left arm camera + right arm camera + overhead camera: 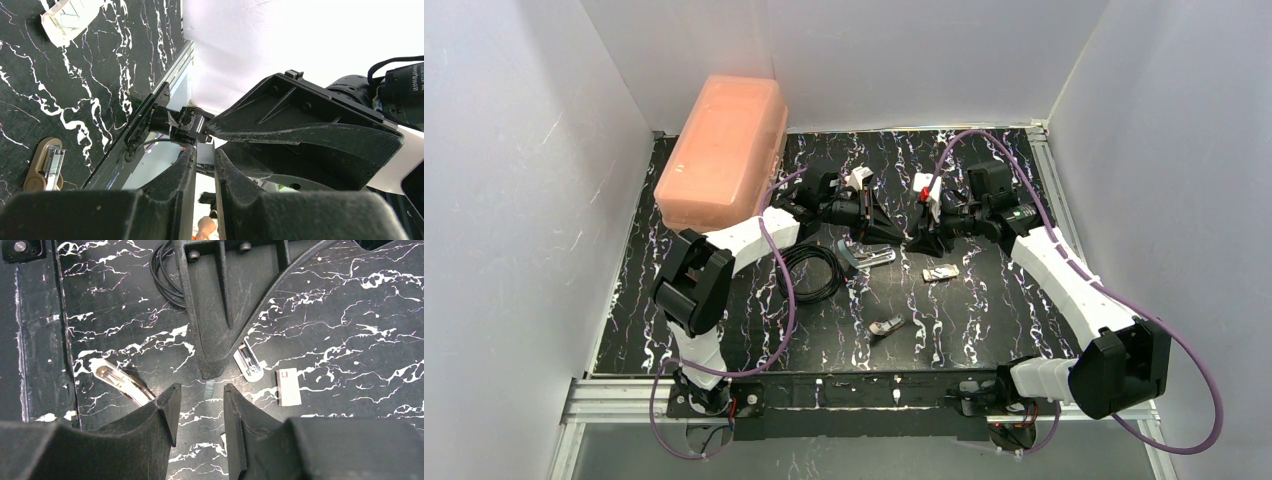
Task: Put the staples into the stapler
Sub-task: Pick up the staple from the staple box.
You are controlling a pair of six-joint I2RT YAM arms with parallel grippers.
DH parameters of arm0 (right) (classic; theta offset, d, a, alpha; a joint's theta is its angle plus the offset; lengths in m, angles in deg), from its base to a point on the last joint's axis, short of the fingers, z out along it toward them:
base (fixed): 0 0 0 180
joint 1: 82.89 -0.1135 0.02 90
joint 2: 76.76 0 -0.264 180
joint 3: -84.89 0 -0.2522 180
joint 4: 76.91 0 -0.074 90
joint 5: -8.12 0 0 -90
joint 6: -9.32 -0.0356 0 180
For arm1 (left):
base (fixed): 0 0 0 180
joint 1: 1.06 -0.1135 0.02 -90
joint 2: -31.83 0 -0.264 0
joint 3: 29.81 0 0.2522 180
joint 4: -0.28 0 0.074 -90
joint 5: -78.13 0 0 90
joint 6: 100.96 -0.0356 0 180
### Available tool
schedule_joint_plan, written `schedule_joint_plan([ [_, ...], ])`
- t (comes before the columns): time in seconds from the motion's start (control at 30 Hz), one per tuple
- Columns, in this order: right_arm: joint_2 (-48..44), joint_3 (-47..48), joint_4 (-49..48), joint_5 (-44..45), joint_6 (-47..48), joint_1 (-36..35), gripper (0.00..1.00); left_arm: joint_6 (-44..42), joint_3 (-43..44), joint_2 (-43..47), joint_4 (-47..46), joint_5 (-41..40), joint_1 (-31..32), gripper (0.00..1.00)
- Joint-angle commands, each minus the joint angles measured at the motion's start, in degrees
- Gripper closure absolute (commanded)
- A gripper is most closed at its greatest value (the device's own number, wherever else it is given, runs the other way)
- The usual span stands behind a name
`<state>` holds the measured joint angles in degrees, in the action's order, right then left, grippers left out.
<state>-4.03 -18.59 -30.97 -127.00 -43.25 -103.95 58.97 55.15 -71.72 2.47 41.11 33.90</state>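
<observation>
Staples (209,388) pinched by left gripper (204,153), mid-frame; right gripper (200,392) jaws apart either side w/o gripping. Stapler (871,257) lies just below centre, unloaded; insertion left, approx. halfway.

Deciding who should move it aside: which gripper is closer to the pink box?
Left. The left gripper is off the pink box's right side; the right gripper faces it from farther right.

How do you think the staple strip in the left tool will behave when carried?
The staples look like a thin, tiny metal strip, so probably light and stiff, yet apt to snap apart. They are pinched only at the tips of the left tool, so they may pivot or slip.
</observation>
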Motion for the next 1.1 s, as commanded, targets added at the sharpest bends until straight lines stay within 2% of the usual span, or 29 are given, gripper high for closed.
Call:
schedule_joint_plan([
  [0.0, 0.24, -0.67, -2.86, 0.13, -1.35, 0.09, 0.57, 1.60, -0.37, 0.45, -1.22, 2.19, -0.24, 1.00],
  [0.13, 0.47, -0.72, -3.57, 0.86, -1.79, 0.14, 0.59, 1.69, -0.54, 0.49, -1.43, 2.22, -0.24, 1.00],
  [0.27, 0.74, -0.95, -3.87, 1.02, -1.94, 0.03, 0.68, 1.99, -0.88, 0.46, -1.63, 2.05, -0.24, 1.00],
  [0.77, 1.23, -1.18, -4.41, -0.05, -2.08, 0.03, 0.86, 2.33, -1.45, 0.42, -2.05, 1.87, -0.16, 1.00],
  [0.9, 1.19, -1.31, -3.62, -0.89, -1.77, -0.10, 0.88, -1.50, -1.50, 1.04, -2.05, 0.73, -0.16, 0.84],
  [1.07, 0.93, -2.95, -2.03, -3.03, -1.92, 0.02, 0.89, -15.44, -0.47, 4.03, 1.80, -1.20, -0.16, 0.56],
])
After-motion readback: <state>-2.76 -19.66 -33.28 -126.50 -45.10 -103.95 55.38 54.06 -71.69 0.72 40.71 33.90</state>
